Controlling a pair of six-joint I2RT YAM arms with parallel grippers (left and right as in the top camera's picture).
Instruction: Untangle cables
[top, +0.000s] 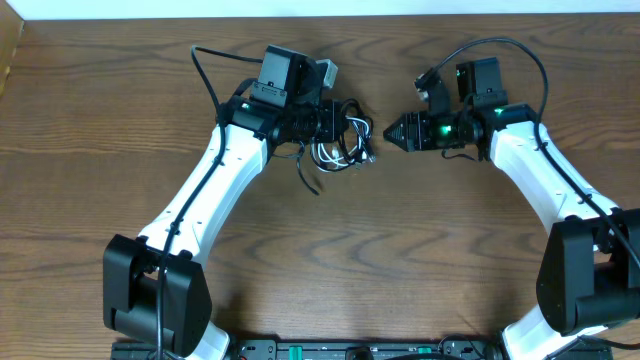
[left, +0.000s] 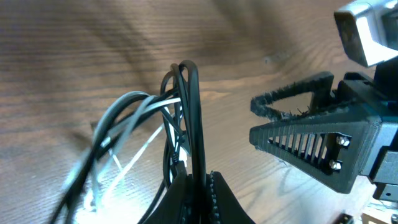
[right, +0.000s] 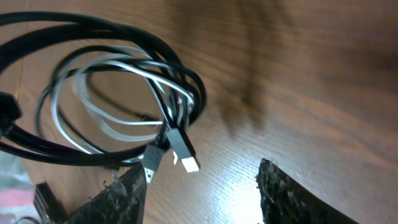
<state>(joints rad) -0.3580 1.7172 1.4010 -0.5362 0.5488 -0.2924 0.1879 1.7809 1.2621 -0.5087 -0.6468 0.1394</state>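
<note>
Cables (right: 180, 99): black and white cords tangled in one small coil, two plugs (right: 185, 151) poking out. Left gripper (left: 194, 186) pinched on the black loops. Right gripper (right: 200, 190) just beside the coil, fingers spread, holding nothing.

Wide bare tabletop (top: 350, 260) on the near side of the cables (top: 342, 150) is free. Left gripper (top: 335, 124) holds them and right gripper (top: 392, 131) is beside them, leaving a narrow gap.

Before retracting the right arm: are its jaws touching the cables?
Apart. The left wrist view shows bare table between the open right gripper and the cables.
</note>
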